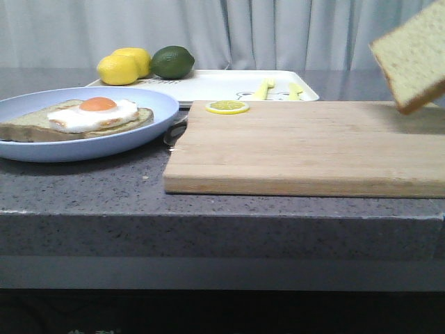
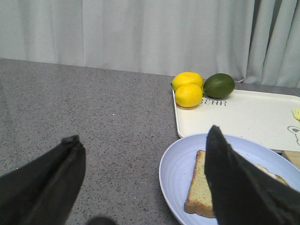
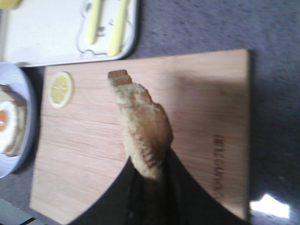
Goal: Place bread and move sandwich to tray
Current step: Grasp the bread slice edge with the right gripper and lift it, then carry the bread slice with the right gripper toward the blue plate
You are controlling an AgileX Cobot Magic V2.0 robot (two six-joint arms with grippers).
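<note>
The right gripper [image 3: 147, 187] is pinching the bread [image 1: 414, 56] by one edge, holding it tilted in the air above the right end of the board [image 1: 306, 149]. The left gripper [image 2: 140, 183] is hanging wide open and empty beside the plate [image 1: 149, 118]. So the job looks barely begun: the egg [image 1: 94, 113] is lying uncovered on its slice at the left, and the tray [image 1: 222, 85] at the far side is waiting. Lemons [image 1: 125, 66], a lime [image 1: 172, 61], yellow cutlery [image 1: 278, 89] (on the tray) and a lemon slice [image 1: 227, 106] are crowding the far side.
</note>
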